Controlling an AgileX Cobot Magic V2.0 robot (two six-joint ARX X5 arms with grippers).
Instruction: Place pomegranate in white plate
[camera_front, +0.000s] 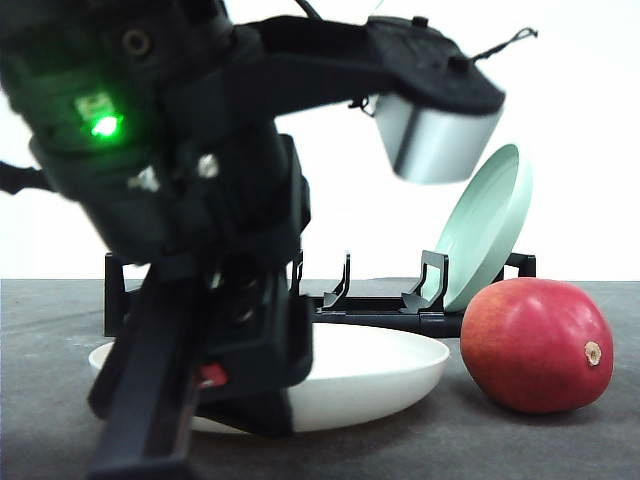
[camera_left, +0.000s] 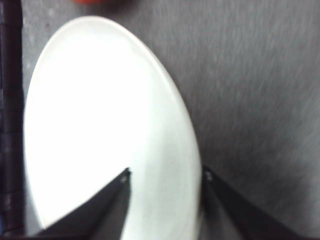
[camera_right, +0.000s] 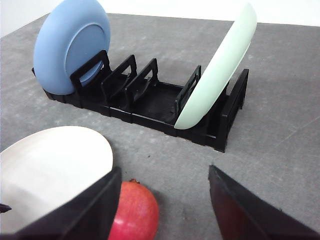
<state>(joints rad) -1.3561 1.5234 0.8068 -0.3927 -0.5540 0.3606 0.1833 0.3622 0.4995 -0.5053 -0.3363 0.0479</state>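
Note:
The pomegranate (camera_front: 535, 345), red with a tan stem spot, lies on the grey table just right of the white plate (camera_front: 385, 365). It touches nothing. In the right wrist view my right gripper (camera_right: 162, 172) is open above the table, and the pomegranate (camera_right: 135, 212) sits low between its fingers, close to one of them. The white plate (camera_right: 50, 165) lies flat beside it. My left gripper (camera_left: 166, 175) is open, and its two fingers straddle the rim of the white plate (camera_left: 100, 110). A sliver of the pomegranate (camera_left: 95, 1) shows at the far edge.
A black dish rack (camera_right: 150, 102) stands behind the plate, with a blue plate (camera_right: 70, 45) at one end and a pale green plate (camera_right: 215, 75) leaning at the other. My left arm (camera_front: 180, 200) blocks the left half of the front view.

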